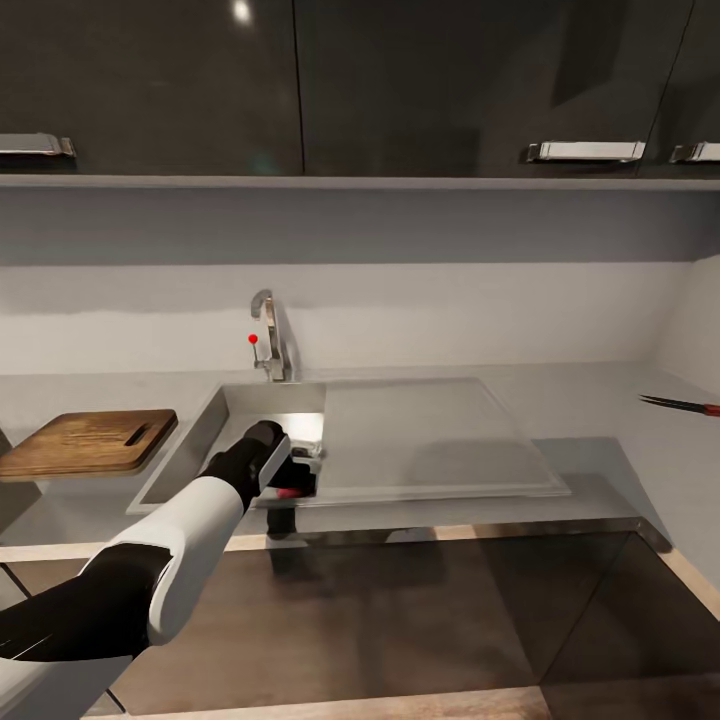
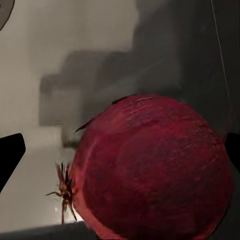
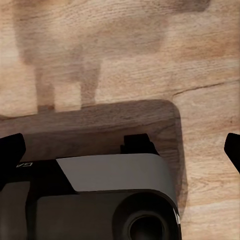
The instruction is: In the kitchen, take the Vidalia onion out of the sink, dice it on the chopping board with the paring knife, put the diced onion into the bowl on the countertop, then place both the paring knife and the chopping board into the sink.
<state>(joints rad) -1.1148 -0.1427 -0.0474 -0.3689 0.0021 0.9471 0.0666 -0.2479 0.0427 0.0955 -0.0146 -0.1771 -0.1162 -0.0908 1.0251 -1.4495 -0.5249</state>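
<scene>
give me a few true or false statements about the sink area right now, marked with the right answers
1. The left pincer is at the sink, over its front edge. True.
2. The onion between the left pincer's fingers looks pale white. False: in the left wrist view it is dark red.
3. The chopping board lies on the countertop to the left of the sink. True.
4. The paring knife lies on the chopping board. False: it is on the countertop at the far right, well apart from the board.
5. The tap stands at the back of the sink. True.
</scene>
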